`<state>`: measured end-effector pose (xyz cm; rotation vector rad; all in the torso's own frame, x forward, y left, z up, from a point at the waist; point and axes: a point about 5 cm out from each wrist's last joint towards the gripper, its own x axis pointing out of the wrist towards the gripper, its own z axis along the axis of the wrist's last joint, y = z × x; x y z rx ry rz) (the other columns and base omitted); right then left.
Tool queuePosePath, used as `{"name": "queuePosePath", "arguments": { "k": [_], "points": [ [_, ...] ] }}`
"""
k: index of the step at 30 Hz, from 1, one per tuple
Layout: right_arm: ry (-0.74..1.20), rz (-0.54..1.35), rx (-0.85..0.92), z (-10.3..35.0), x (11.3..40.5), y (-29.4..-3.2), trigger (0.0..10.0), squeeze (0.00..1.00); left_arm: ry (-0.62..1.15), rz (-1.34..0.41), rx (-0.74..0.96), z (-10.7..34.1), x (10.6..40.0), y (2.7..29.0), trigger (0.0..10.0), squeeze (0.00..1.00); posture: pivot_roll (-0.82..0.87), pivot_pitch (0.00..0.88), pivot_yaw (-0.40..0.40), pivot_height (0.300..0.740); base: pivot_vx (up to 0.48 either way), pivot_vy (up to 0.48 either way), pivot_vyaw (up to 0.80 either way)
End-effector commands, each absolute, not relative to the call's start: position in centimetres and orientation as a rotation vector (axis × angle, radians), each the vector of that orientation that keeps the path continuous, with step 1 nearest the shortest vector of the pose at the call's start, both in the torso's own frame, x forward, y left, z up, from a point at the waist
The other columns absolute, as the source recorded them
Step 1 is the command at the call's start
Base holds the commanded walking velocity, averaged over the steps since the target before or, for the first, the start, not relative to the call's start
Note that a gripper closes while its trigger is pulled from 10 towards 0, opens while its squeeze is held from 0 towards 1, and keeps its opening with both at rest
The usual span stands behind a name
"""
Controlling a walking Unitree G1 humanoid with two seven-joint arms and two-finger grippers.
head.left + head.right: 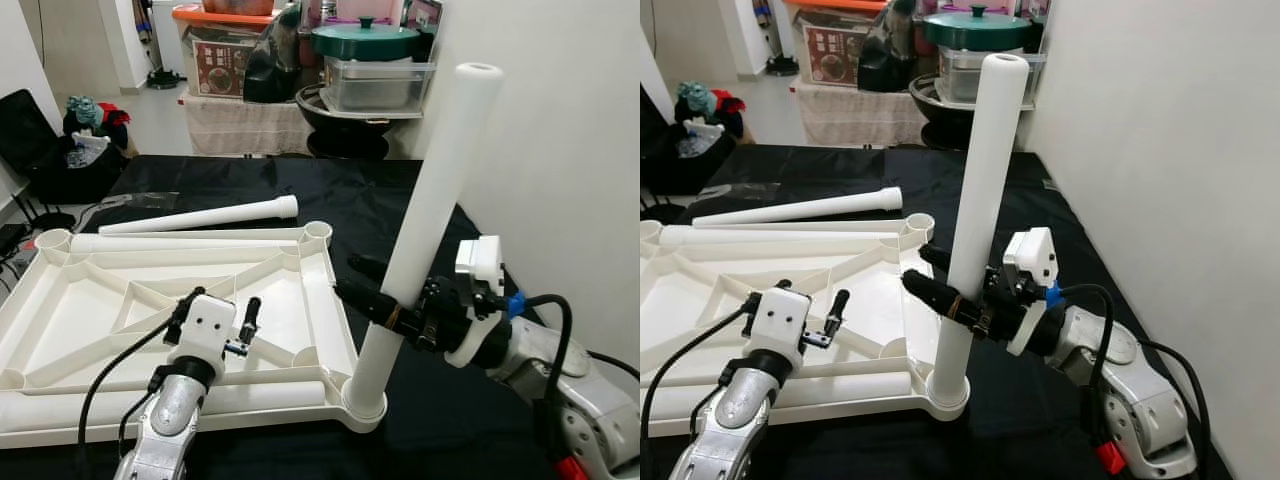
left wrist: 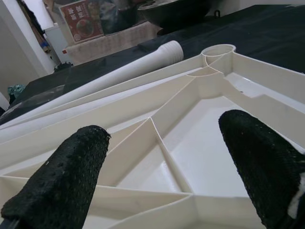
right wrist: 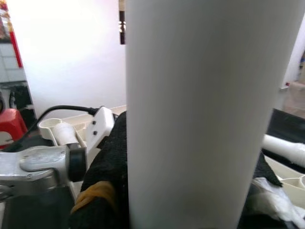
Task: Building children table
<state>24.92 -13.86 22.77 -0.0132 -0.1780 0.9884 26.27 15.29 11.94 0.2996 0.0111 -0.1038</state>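
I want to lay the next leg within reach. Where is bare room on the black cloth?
The black cloth lies bare between the upturned tabletop and the wall, beyond the right claw, which grips the standing leg in its corner socket. A smaller strip lies behind the loose leg. The near side is crowded: the left claw hovers open over the tabletop.

The upturned tabletop (image 1: 300, 275) and the table leg (image 1: 425, 210) look like smooth, slightly glossy white plastic. A matt black cloth (image 1: 400, 200) covers the desk. The left end effector (image 2: 162, 167) has rough, textured black fingers (image 2: 62, 181); the arms look brushed silver metal.
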Motion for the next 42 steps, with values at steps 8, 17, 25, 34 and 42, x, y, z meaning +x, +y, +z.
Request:
{"name": "queuePosePath", "arguments": {
  "k": [8,17,25,34,42],
  "points": [
    [0.112,-0.274,0.029,17.8,30.0,-21.9,0.0,0.0,0.0,-0.109,0.312,12.0,26.1,15.0,10.0,0.0,0.11,0.0,-0.097,0.74,0.0,0.0,0.0],
    [0.102,0.552,0.062,17.8,26.8,-11.3,10.0,0.0,-0.001,-0.108,0.318,12.1,26.3,15.3,10.0,0.0,0.1,0.0,-0.087,0.74,0.0,0.0,0.0],
    [0.107,0.541,-0.007,18.5,28.1,-12.9,10.0,0.0,-0.003,-0.09,0.325,12.3,26.6,16.2,10.0,0.0,0.12,0.0,-0.097,0.74,0.0,0.0,0.0],
    [-0.076,1.055,0.029,20.9,24.4,-12.6,10.0,0.0,-0.006,-0.092,0.327,12.4,26.8,16.1,10.0,0.0,0.13,0.0,-0.1,0.74,0.0,0.0,0.0],
    [-0.112,1.131,0.102,21.2,24.7,-13.2,0.0,0.0,-0.005,-0.088,0.327,12.2,26.3,15.8,10.0,0.0,0.14,0.0,-0.109,0.74,0.0,0.0,0.0]
  ]
}}
